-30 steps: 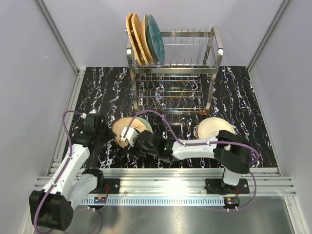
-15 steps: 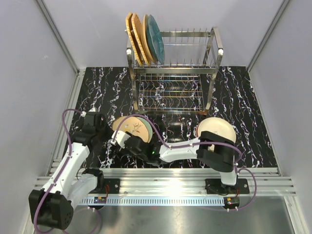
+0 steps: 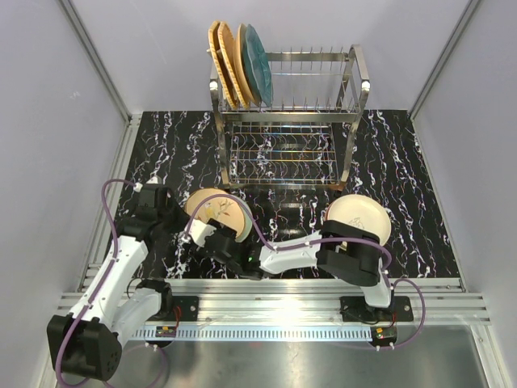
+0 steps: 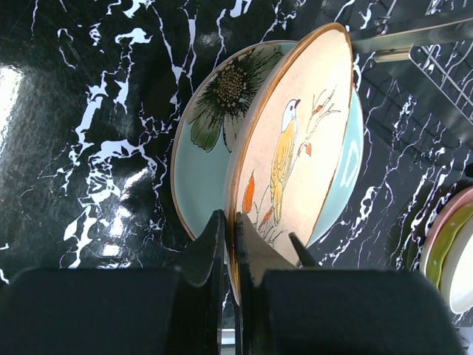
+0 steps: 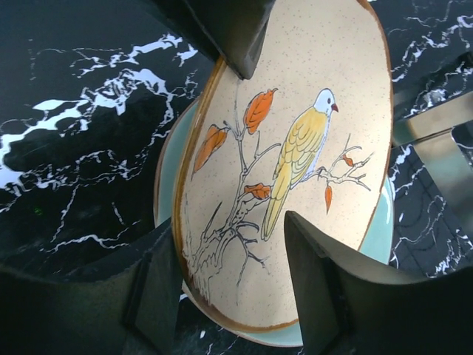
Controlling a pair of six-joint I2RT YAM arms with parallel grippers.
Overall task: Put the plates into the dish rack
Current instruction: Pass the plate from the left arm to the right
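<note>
Bird plate [image 4: 295, 148] stood tipped up over flower plate [image 4: 214, 126], in front of dish rack [image 3: 287, 121] | left pincer [image 4: 229, 222] clamped its rim, likely presenting it | right pincer [image 5: 233, 229] gaped around lower edge, ungripped.

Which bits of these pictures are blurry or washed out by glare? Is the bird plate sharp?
Left wrist view: bird plate sharp, left fingers dark and soft, white glare on the marble table. Right wrist view: plate crisp, right fingers blurred black shapes. Top view: even light, dish rack glinting, metal rail by the arm bases glaring white.
</note>
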